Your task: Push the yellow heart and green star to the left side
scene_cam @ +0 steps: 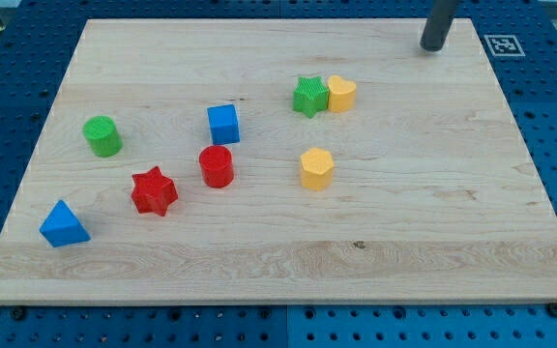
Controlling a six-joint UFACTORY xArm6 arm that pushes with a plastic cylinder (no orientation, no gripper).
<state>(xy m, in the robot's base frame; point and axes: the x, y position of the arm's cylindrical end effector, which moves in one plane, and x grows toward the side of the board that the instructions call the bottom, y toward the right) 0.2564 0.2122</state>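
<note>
The green star (309,97) sits right of the board's centre, toward the view's top. The yellow heart (341,94) touches it on its right side. My tip (433,46) is at the view's top right, near the board's far edge. It stands well apart from both blocks, up and to the right of the yellow heart.
A yellow hexagon (316,168) lies below the pair. A blue cube (223,124), a red cylinder (217,166), a red star (154,190), a green cylinder (102,136) and a blue triangle (63,225) lie to the left. The wooden board (453,242) rests on a blue pegboard.
</note>
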